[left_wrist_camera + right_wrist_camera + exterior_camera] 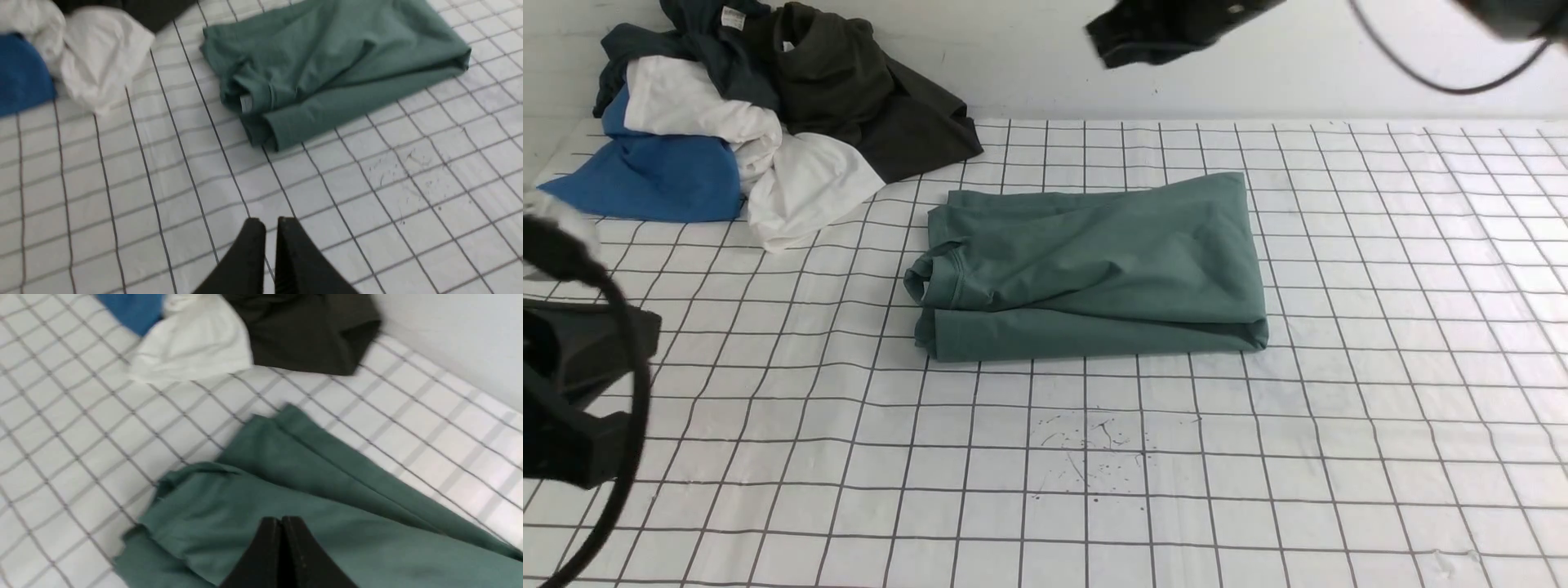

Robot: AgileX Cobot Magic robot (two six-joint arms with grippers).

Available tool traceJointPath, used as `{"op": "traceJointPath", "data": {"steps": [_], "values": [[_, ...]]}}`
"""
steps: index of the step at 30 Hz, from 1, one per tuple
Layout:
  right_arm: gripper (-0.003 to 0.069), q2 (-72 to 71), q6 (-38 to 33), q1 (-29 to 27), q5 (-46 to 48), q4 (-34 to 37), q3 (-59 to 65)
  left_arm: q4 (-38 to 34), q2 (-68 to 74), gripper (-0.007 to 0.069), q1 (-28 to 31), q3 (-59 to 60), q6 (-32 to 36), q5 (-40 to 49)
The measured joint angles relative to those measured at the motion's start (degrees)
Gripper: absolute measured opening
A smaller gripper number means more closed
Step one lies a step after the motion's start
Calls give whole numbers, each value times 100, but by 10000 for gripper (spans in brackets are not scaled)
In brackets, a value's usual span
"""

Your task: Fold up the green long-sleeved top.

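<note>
Near the left front edge of the white, black-gridded surface (1380,425), the left pincer (271,223) hangs above bare cloth, its two black fingers almost pressed together with only a sliver of white between the tips, holding nothing. A patch of small dark specks (1094,445) marks the covering toward the middle of the front edge.

Beyond the specks, about midway between the left and right edges, the sage-green long-sleeved cotton top (1094,261) lies folded into a thick rectangle, its ribbed neckline (931,278) turned toward the left edge (a small pale label (245,102) shows inside it in the left wrist view).

The right pincer (281,521) is raised over the folded top, black fingers closed tip to tip on nothing, clear of the fabric.

At the far left corner, against the white wall (1258,73), sits a heap of clothes: a bright blue garment (654,175), a crumpled white garment (800,188), a dark olive-black garment (874,106) and a dark navy garment (698,45) behind.
</note>
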Motion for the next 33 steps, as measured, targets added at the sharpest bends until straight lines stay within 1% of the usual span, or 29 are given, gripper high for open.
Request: {"op": "traceJointPath", "data": {"steps": [1, 4, 5, 6, 7, 8, 9, 11, 12, 13, 14, 15, 16, 17, 20, 21, 22, 26, 29, 30, 31, 33], "values": [[-11, -157, 7, -108, -66, -83, 252, -20, -120, 26, 0, 59, 33, -85], [-11, -828, 7, -494, -572, -327, 1604, -28, -515, 26, 0, 482, 77, -494], [-11, -1017, 7, -574, -749, -425, 2024, -28, -632, 26, 0, 614, 95, -625], [-11, -1017, 7, -589, -783, -425, 2107, -28, -657, 26, 0, 614, 100, -656], [-11, -1351, 7, -674, -1046, -655, 2725, -28, -884, 26, 0, 820, 171, -899], [-11, -1447, 7, -682, -1107, -727, 2797, -28, -917, 26, 0, 871, 200, -929], [-11, -1895, 33, -714, -1366, -1072, 3381, -33, -1222, 26, 0, 1073, 355, -1199], [-11, -2621, 196, -714, -1750, -1531, 3927, -68, -1564, 26, 0, 1340, 556, -1478], [-11, -3037, 291, -714, -1934, -1692, 4127, -91, -1690, 26, 0, 1452, 648, -1575], [-11, -3126, 340, -714, -2027, -1768, 4224, -98, -1720, 26, 0, 1510, 668, -1618], [-11, -3930, 548, -714, -2382, -2060, 4604, -202, -1964, 26, 0, 1732, 814, -1802], [-11, -3930, 575, -714, -2421, -2094, 4650, -216, -1989, 26, -6, 1758, 814, -1826], [-11, -4765, 822, -714, -2674, -2344, 5053, -328, -2163, 26, -57, 1979, 976, -2038], [-11, -5229, 971, -714, -2764, -2447, 5336, -381, -2249, 26, -116, 2080, 1061, -2155], [-11, -6469, 1440, -714, -2918, -2609, 6404, -500, -2436, 26, -363, 2273, 1333, -2515], [-11, -6555, 1479, -714, -2924, -2616, 6486, -500, -2436, 26, -383, 2283, 1348, -2515], [-11, -7250, 1835, -714, -2952, -2641, 7255, -521, -2484, 26, -571, 2353, 1494, -2684], [-11, -8456, 2429, -714, -2971, -2554, 8940, -540, -2498, 26, -918, 2381, 1590, -2804], [-11, -9405, 2536, -719, -3201, -2454, 9930, -540, -2503, 26, -1074, 2386, 1590, -2810], [-11, -9476, 2545, -719, -3232, -2454, 9930, -540, -2503, 26, -1080, 2386, 1590, -2810], [-11, -10059, 2553, -720, -3531, -2448, 10400, -540, -2503, 26, -1100, 2386, 1590, -2810], [-11, -10736, 2553, -720, -3930, -2454, 10789, -540, -2503, 26, -1100, 2386, 1590, -2804]]}}
